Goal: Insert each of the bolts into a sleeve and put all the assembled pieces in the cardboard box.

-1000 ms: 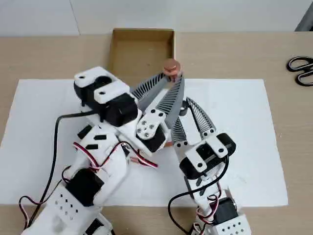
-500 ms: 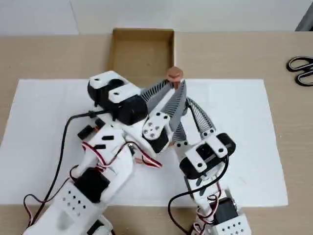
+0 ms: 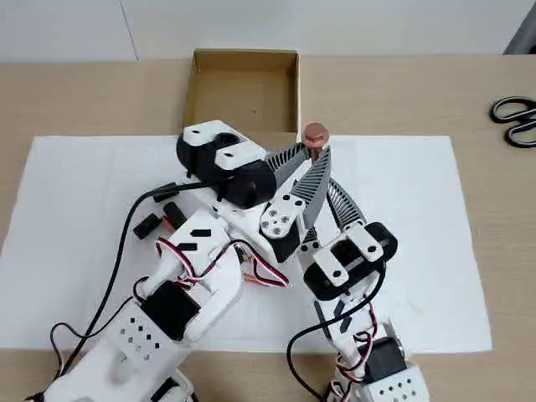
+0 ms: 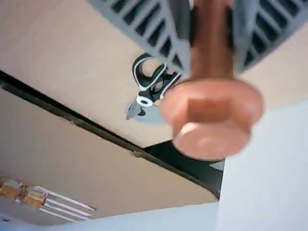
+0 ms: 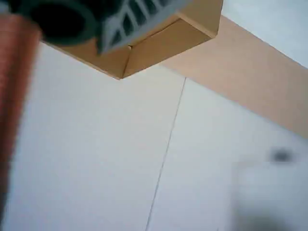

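A copper bolt [image 3: 315, 134] stands head up between the grey fingers of my left gripper [image 3: 313, 151], which is shut on its shaft. The left wrist view has the bolt head [image 4: 211, 115] close up. The bolt hangs just off the near right corner of the cardboard box [image 3: 201, 84], over the white paper. My right gripper [image 3: 328, 188] lies just to the right of the left one, partly covered by it. In the right wrist view a dark sleeve [image 5: 62, 17] sits against a ribbed finger [image 5: 134, 17], with the box corner [image 5: 168, 38] beyond.
A white paper sheet [image 3: 419, 234] covers the table's middle. Small dark and orange parts [image 3: 159, 219] lie on it beside the left arm. Scissors [image 3: 515, 120] rest on the wood at the far right, also the scissors [image 4: 149, 89] in the left wrist view.
The left arm has swung a little to the right, carrying the bolt from the box's near edge to a spot just off its near right corner. The right arm has shifted only slightly.
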You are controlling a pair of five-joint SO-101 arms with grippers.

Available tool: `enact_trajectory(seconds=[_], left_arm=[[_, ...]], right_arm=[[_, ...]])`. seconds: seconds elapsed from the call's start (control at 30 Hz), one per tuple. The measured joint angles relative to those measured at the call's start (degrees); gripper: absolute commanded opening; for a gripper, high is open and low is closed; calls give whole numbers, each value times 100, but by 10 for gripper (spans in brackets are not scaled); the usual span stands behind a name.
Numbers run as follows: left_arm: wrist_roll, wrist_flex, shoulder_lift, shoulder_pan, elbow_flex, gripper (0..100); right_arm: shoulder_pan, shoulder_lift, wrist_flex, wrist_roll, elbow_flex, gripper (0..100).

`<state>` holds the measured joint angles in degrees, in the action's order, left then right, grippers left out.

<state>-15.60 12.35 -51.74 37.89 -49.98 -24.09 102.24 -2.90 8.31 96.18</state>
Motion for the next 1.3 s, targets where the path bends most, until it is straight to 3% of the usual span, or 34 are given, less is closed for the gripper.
enact_trajectory(seconds=[0.93,1.17,1.3], left_arm=[[246,281,18,-62,-334,11],[844,1371,26,0,-264,216],[888,1925,9,-9,53,243]], right_arm=[[26,-9,-9,9,0,5],[26,-9,-9,9,0,5],[44,-9,-26,9,9,5]])
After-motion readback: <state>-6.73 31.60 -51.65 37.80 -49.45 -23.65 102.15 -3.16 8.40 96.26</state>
